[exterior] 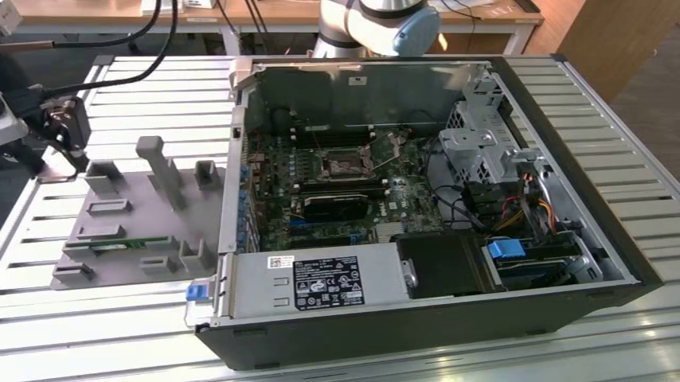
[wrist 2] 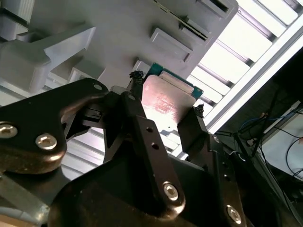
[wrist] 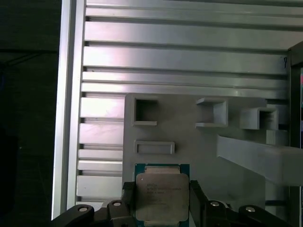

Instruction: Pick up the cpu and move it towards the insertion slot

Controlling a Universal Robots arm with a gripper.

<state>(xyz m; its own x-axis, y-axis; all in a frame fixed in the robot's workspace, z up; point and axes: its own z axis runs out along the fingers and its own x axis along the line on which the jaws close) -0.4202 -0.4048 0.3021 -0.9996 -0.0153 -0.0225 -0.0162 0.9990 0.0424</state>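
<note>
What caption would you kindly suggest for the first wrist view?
Gripper closed on the cpu at the grey tray on a slatted table.

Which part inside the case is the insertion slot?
In the exterior view, find the open computer case, then its motherboard. The insertion slot is the square, shiny metal frame around a dark centre, unlike the long narrow slots nearby.

On the bench (exterior: 622,183), the fixture tray (exterior: 119,227) lies at the exterior view's left, the open computer case (exterior: 425,334) just beside it on the right. The insertion slot (exterior: 345,165) sits inside the case, well apart from the cpu (wrist: 162,194), pinched in the gripper (wrist: 161,190) over the tray.
</note>
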